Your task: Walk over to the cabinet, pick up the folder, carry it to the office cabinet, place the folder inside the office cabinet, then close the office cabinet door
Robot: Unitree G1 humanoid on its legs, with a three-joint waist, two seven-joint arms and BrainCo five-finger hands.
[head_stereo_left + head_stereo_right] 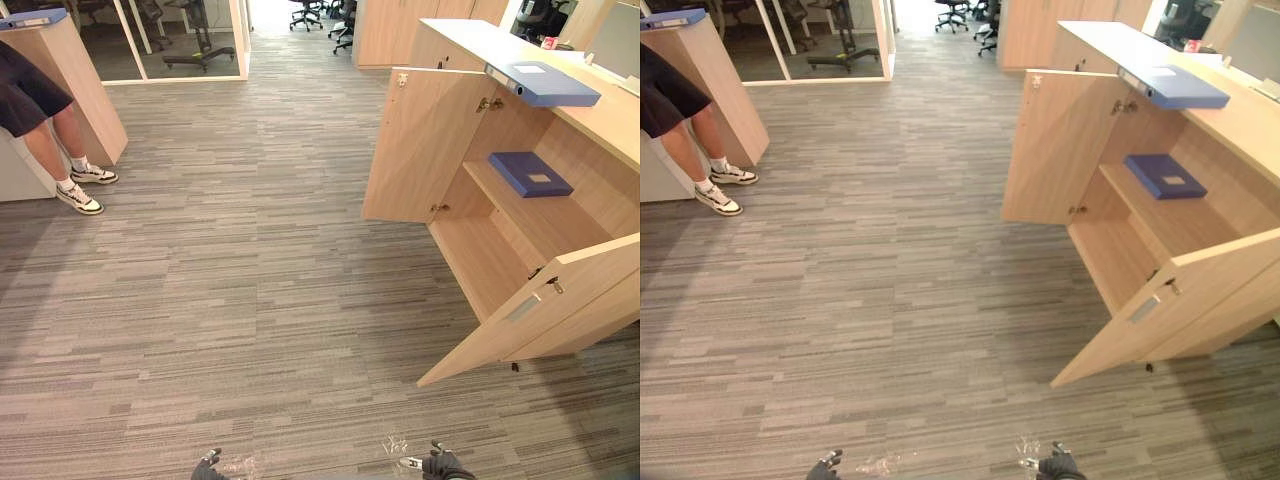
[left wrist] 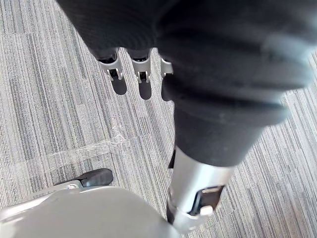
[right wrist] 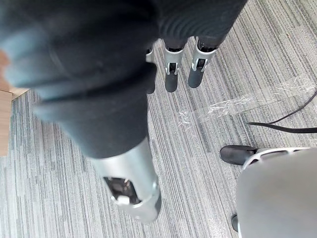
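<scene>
Nearest us, our left hand and right hand hang over the grey carpet, fingers straight, side by side, holding nothing. At two o'clock the office cabinet stands with its near door and far door swung wide. A blue folder lies flat on its inner shelf and a second folder rests on its top. Far off at ten o'clock, a third folder sits on a small cabinet beside a person.

If the blue folder is ours, we judge that only closing the doors remains. If the third folder is meant, everything remains. We cannot tell which.
</scene>
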